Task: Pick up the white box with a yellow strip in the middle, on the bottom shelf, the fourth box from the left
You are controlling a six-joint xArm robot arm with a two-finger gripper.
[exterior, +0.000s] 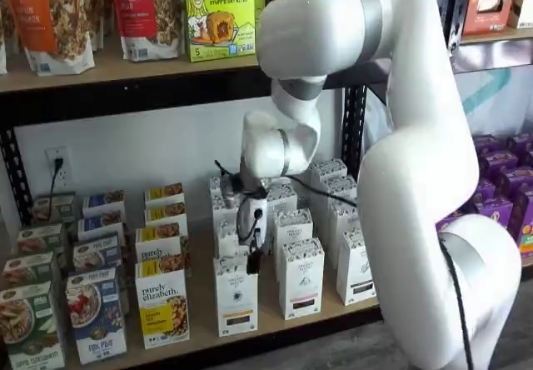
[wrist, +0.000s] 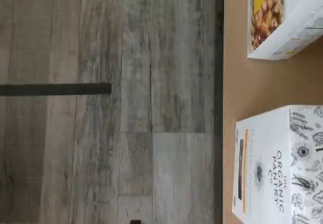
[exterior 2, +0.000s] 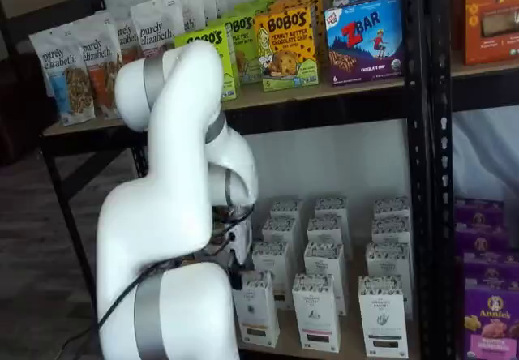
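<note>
My arm fills both shelf views, bent down toward the bottom shelf. The white box stands upright at the shelf's front edge, heading its row of alike cartons, with a wider yellow-label box just beside it. In the wrist view the white box shows its yellow strip, near the shelf's front edge with wood floor beyond. The pincer hangs in front of the box; I cannot tell from the pictures how its black fingers stand, though they read fully spread, holding nothing.
</note>
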